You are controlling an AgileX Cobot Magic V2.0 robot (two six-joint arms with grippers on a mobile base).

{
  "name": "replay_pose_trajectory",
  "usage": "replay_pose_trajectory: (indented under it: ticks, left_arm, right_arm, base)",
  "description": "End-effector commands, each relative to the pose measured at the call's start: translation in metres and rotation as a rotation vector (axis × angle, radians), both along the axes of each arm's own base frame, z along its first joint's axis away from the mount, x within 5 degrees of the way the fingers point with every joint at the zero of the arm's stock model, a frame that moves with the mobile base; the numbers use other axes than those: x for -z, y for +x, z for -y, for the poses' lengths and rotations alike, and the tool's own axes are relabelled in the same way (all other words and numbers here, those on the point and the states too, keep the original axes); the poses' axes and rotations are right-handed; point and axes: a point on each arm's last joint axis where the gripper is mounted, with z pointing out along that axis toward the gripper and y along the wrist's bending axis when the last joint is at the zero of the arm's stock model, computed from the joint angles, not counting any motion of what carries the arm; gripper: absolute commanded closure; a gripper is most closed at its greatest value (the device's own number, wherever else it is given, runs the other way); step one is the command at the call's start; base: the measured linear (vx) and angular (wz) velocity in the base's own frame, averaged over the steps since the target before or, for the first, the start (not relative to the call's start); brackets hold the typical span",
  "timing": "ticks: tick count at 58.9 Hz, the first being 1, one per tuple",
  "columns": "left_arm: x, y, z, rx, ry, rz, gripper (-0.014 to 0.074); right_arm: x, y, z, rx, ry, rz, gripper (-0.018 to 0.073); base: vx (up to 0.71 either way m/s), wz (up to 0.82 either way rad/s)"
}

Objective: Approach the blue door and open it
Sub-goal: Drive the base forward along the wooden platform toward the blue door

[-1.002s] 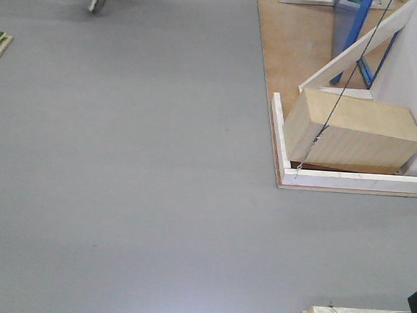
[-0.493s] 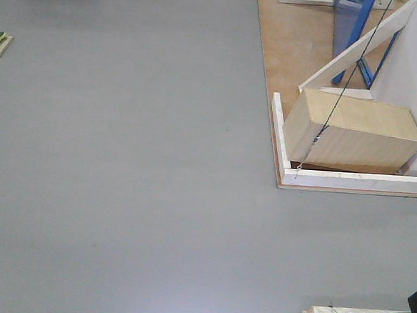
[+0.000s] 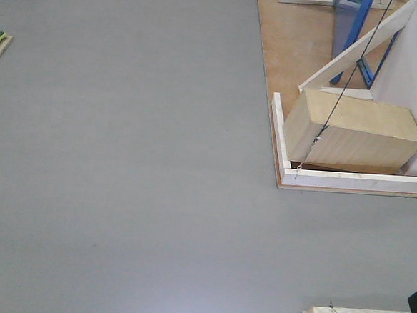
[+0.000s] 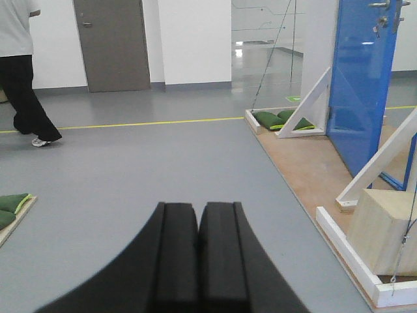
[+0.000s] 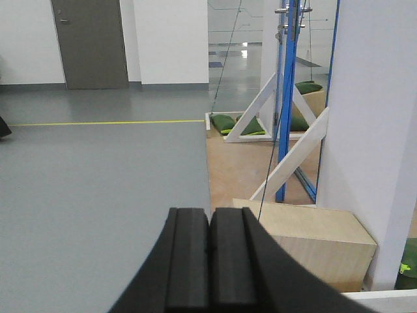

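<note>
Left wrist view: left gripper (image 4: 197, 214) pads pressed together, empty.
Right gripper (image 5: 210, 218): likewise together, empty.
Blue door (image 4: 361, 85): ahead-right, well apart, on wooden platform (image 4: 306, 163).
Handling: rigid, glossy, probably heavy; grasp silver lever handle (image 4: 383, 5), likely slippery.

The glossy blue door panel (image 4: 361, 85) stands on the brown plywood platform (image 4: 306, 163), behind the pale wooden box (image 4: 388, 228), at right.

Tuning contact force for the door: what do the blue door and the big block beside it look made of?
The blue door: smooth, glossy panel, plastic-faced or lacquered, can't tell which; its sheen suggests a hard finish. The silver hardware looks like metal. The block: probably unfinished pale wood or plywood, matte with faint grain lines.
</note>
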Motion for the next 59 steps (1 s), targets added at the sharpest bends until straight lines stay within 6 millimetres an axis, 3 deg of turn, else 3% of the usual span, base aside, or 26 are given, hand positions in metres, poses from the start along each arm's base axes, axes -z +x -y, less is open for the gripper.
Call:
replay_pose_trajectory:
  ticks: [1,59]
  left_arm:
    - [-0.0176,-0.0028,0.0004,0.005,-0.013,0.124,0.0524]
    - [-0.0176,-0.0028,0.0004,0.005,-0.013,0.124,0.0524]
  right_arm:
    - [-0.0072,-0.0008,0.0001,0.0,-0.014,0.091,0.0561]
    - [-0.0072,-0.0008,0.0001,0.0,-0.014,0.091,0.0561]
  base:
    - [0.01,0.0]
    - [0.13,0.03]
